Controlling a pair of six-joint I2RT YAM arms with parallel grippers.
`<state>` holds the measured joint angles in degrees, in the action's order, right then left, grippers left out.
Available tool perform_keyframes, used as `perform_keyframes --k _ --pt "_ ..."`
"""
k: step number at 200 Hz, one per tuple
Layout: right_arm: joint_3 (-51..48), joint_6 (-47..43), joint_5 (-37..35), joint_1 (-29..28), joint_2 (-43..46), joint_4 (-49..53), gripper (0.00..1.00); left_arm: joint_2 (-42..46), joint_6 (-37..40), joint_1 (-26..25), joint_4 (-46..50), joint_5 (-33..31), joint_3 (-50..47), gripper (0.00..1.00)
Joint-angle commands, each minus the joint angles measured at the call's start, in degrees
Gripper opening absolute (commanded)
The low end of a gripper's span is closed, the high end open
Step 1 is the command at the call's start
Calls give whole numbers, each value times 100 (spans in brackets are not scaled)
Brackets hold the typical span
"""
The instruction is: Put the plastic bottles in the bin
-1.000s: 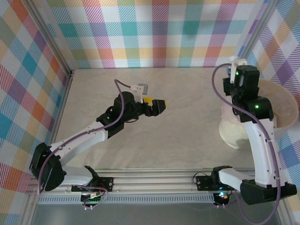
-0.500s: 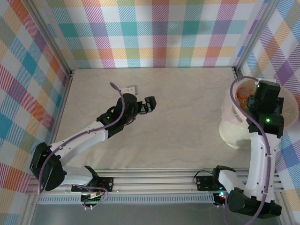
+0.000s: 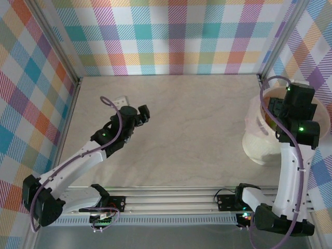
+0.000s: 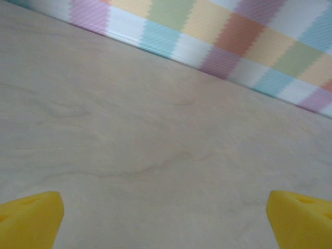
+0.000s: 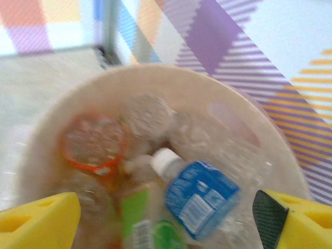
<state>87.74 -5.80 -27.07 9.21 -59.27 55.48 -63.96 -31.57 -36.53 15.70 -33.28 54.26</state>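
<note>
The bin [image 5: 155, 72], a wide cream bucket, lies right under my right gripper [image 5: 166, 228]. Its yellow fingers [image 5: 36, 220] stand far apart, open, touching nothing. Several crushed plastic bottles lie inside the bin: one with a blue label and white cap [image 5: 202, 199], blurred, in the middle below the jaws; one with an orange label [image 5: 93, 142]; one with a green label [image 5: 135, 207]. In the top view the bin [image 3: 258, 142] stands at the table's right edge with my right arm [image 3: 298, 111] above it. My left gripper [image 3: 143, 112] hangs open over bare table at centre left, its fingertips [image 4: 31, 220] with nothing between them.
Checked walls close the table in at the back and both sides, the right wall just behind the bin. A metal rail [image 3: 171, 199] runs along the near edge by the arm bases. The pale tabletop [image 3: 197, 129] stretches between the two arms.
My right gripper swung over the bin and opened, letting go of the blue-label bottle, which now lies in the bin. My left arm drew back to the left, gripper still open.
</note>
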Motion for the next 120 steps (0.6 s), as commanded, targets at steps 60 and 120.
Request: perform_keyframes --k 60,120 --pt "-813 1445 3762 -1144 58 -2559 91 253 450 1058 1546 -3000 -160 100" --pt "-2901 1859 3988 -1710 -313 -4277 100 -48 829 2359 -350 -1410 -1569 100"
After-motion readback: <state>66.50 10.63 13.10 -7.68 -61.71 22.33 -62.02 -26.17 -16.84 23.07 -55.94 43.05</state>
